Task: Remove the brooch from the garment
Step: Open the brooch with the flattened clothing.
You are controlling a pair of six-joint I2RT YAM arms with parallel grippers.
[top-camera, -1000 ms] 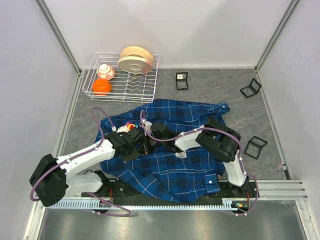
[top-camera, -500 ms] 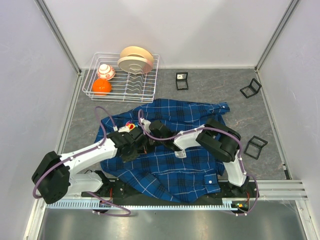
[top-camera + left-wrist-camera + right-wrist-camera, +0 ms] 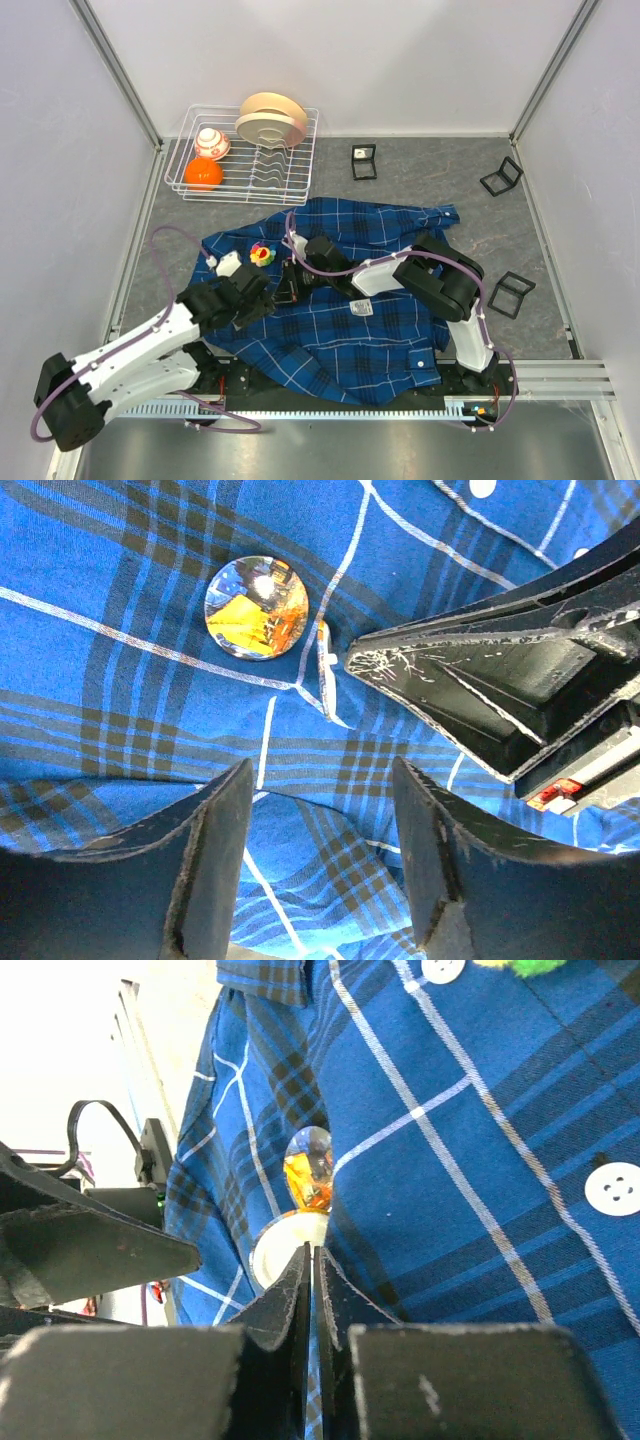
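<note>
The garment [image 3: 340,330], a dark-blue plaid shirt, lies spread on the table [image 3: 160,240]. The brooch [image 3: 256,607], a round glass dome with orange inside, sits on the cloth [image 3: 120,690]. In the right wrist view the brooch [image 3: 308,1170] stands just beyond my right gripper [image 3: 312,1252]. That gripper is shut, its tips at a small white disc [image 3: 280,1250] beside the brooch; whether it pinches anything I cannot tell. My left gripper [image 3: 320,850] is open above bare cloth, a short way from the brooch. From above, both grippers [image 3: 262,292] [image 3: 290,283] meet mid-shirt.
A small yellow, red and green thing [image 3: 262,254] lies on the shirt near the collar. A wire dish rack [image 3: 245,192] at the back left holds an orange ball [image 3: 203,173], a white-orange bowl [image 3: 211,142] and plates [image 3: 272,118]. Black frames [image 3: 364,162] [image 3: 501,177] [image 3: 511,294] stand around.
My left gripper has opened, and its arm has drawn back toward the near left, uncovering the small colourful thing. The right arm has barely moved.
</note>
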